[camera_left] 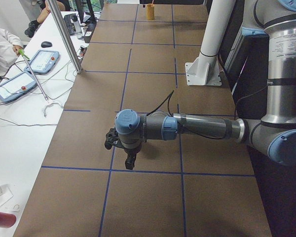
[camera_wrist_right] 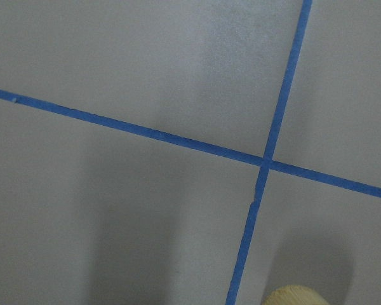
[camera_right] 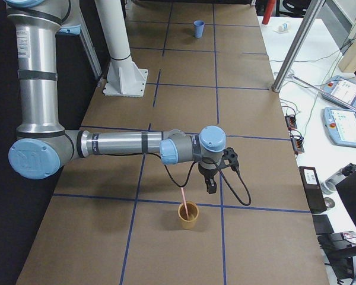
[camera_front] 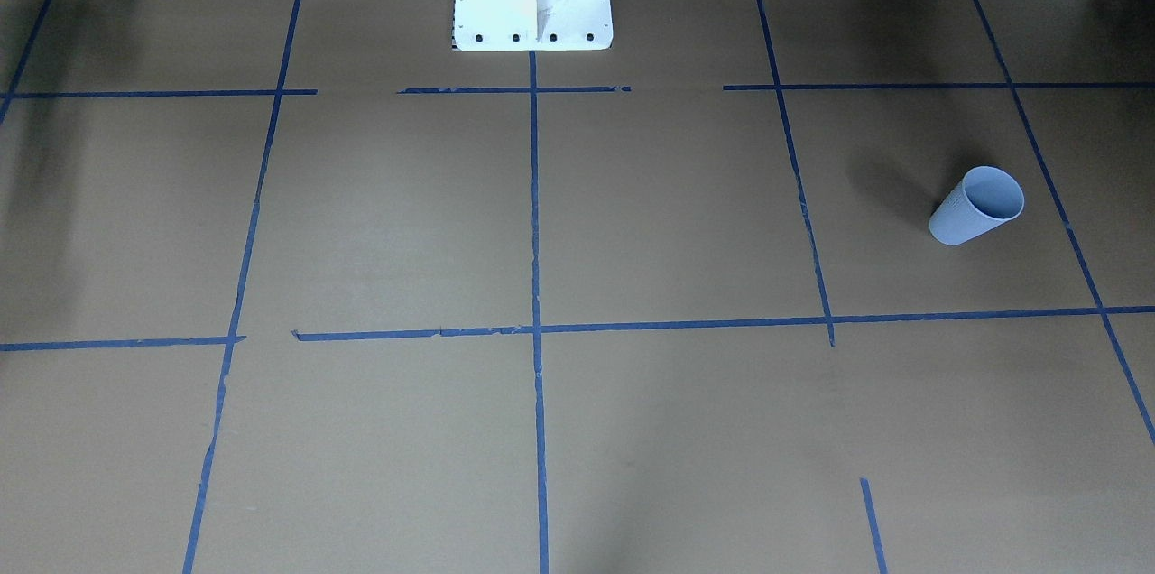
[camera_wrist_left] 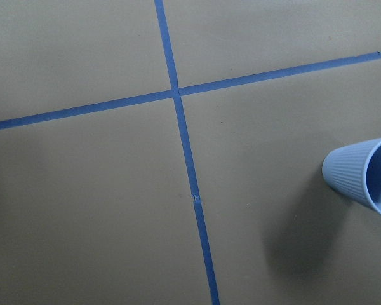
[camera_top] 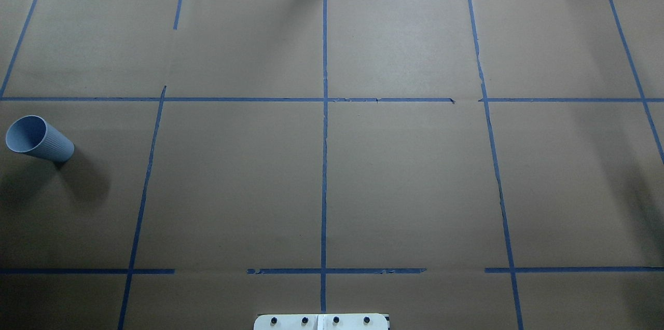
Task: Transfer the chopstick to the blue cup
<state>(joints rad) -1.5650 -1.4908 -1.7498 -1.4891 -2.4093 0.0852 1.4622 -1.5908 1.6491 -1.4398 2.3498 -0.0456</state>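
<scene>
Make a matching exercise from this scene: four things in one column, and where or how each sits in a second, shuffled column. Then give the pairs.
Things:
1. blue cup
2. chopstick
3. orange cup
4. right gripper

Places or states:
A. leans inside a cup
B. stands empty at the robot's left end of the table
C. hangs above the table
D. stands at the robot's right end of the table, holding a stick

Pairs: 1-B, 2-A, 3-D, 4-C.
</scene>
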